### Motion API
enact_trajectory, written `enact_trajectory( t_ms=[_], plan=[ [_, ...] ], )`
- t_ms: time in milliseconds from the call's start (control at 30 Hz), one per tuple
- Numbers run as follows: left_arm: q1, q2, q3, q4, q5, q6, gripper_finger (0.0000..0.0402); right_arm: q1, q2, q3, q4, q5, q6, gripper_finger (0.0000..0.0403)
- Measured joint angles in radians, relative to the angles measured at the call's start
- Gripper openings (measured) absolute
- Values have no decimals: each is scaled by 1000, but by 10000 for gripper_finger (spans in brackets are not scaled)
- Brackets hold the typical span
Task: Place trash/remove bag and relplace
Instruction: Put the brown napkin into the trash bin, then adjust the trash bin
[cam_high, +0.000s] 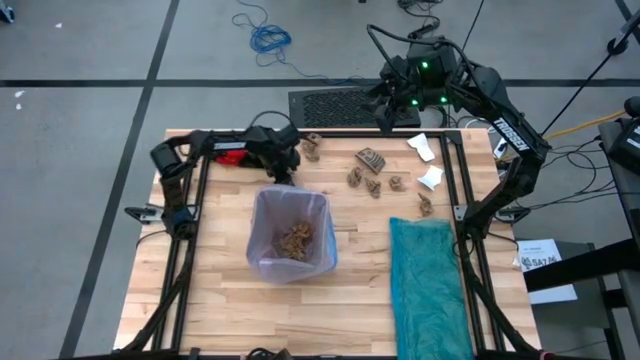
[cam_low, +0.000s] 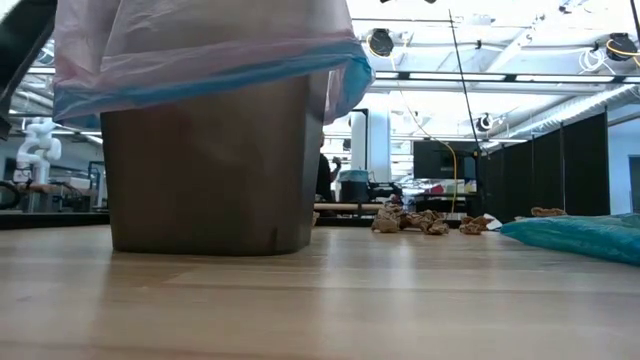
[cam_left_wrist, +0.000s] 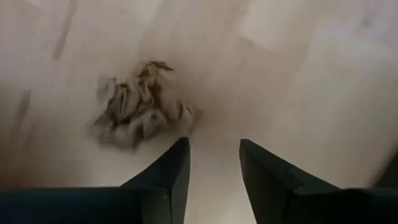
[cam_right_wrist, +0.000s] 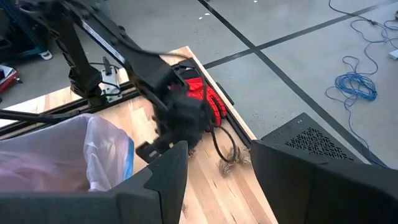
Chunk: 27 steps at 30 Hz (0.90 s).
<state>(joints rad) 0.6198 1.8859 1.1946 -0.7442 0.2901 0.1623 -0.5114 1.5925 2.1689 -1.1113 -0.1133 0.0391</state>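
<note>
A brown bin (cam_high: 290, 262) stands mid-table, lined with the pale pink bag (cam_high: 265, 215), whose rim folds over the bin's top (cam_low: 200, 60). Tan paper lumps of trash (cam_high: 295, 240) lie inside it. More lumps (cam_high: 372, 170) and white scraps (cam_high: 430, 178) lie on the table at the far right. My left gripper (cam_left_wrist: 214, 165) points down at the far edge, open, beside one lump (cam_left_wrist: 140, 109) that rests on the wood. My right gripper (cam_right_wrist: 214, 168) hangs open, high over the far edge.
A teal-green plastic bag (cam_high: 430, 285) lies along the table's right side. A red glove (cam_high: 235, 157) sits at the far left corner behind my left arm. Bare wood lies near and left of the bin.
</note>
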Motion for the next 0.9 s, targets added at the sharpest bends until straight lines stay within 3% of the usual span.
enact_trajectory(
  t_ms=[167,367,467,900],
  plan=[
    [-20,74,5,33,-7,-59,118,0,0,0,0,1,7,169],
    [-25,44,23,56,1,-98,12,2,0,0,1,3,24,169],
    [-27,2,77,64,-3,-123,4,2,0,0,1,3,26,169],
    [-24,-389,319,-62,11,-183,1,3,-1,0,3,4,-1,169]
  ],
)
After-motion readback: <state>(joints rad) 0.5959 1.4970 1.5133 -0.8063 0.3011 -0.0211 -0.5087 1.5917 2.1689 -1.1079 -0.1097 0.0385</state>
